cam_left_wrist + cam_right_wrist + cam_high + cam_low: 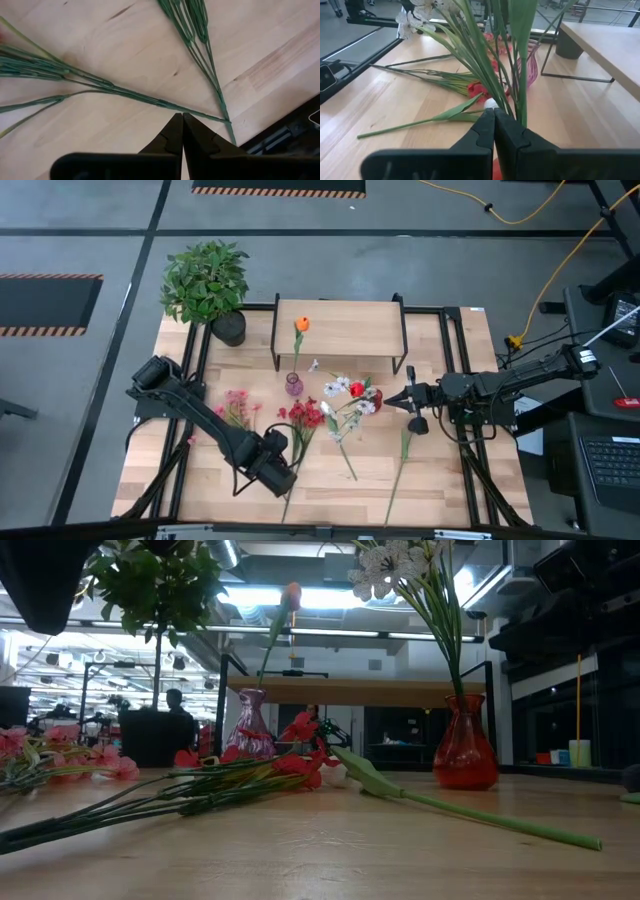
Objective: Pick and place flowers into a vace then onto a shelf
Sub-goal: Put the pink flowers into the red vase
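Observation:
A red vase (465,755) stands on the table and holds white flowers (395,565) on green stems (485,60). A purple vase (294,385) holds one orange flower (301,325) in front of the shelf (340,330). Loose pink flowers (237,408), red flowers (305,415) and a leafy stem (400,465) lie flat on the table. My right gripper (395,398) is shut, level at the vase's right side, its tips (493,114) at the stems. My left gripper (285,475) is shut over the red flowers' stem ends (200,116). My right gripper points its shut fingertips (487,120) level from the table's right at the white flowers' stems (512,107) just above the red vase; I cannot tell whether they touch. My left gripper's shut tips (175,122) are well above a thin stem (150,100) lying on the table, not touching it.
A bushy potted plant (205,280) stands at the table's far left corner beside the shelf. Black frame rails (455,360) run along the table's left and right sides. Bare wood lies at the table's near left (170,480) and near right (440,480).

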### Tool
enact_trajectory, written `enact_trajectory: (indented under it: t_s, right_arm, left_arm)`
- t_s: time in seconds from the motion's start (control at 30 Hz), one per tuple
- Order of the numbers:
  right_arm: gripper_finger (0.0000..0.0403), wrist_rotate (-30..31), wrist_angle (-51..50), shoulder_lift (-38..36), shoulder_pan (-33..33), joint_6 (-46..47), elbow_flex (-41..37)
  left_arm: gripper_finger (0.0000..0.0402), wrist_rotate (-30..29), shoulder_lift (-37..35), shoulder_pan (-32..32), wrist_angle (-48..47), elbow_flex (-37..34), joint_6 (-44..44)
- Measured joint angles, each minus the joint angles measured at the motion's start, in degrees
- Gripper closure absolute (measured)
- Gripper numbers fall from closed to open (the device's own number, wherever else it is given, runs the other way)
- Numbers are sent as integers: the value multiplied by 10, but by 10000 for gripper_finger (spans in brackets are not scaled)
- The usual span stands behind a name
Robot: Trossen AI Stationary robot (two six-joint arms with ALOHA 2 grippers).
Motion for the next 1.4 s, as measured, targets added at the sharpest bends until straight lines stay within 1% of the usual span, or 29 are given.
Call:
enact_trajectory:
  t_s: [0.23,0.43,0.57,0.73,1.1,1.3,1.4]
  right_arm:
    - [391,0,0,0,0,0,0]
    - [391,0,0,0,0,0,0]
    - [391,0,0,0,0,0,0]
    - [391,0,0,0,0,0,0]
    - [391,-1,-15,0,0,0,0]
    - [391,-2,-31,0,0,0,0]
    - [391,-2,-31,0,0,0,0]
  left_arm:
    - [395,-1,0,-6,-13,0,-6]
    - [393,-10,0,-5,-104,0,-91]
    - [387,-20,0,-5,-122,0,-112]
    - [361,-73,0,-5,-120,-7,-172]
    - [290,-76,0,-5,-110,-10,-366]
    - [259,-75,2,-7,-106,-10,-417]
    - [248,-75,17,-7,-106,-10,-439]
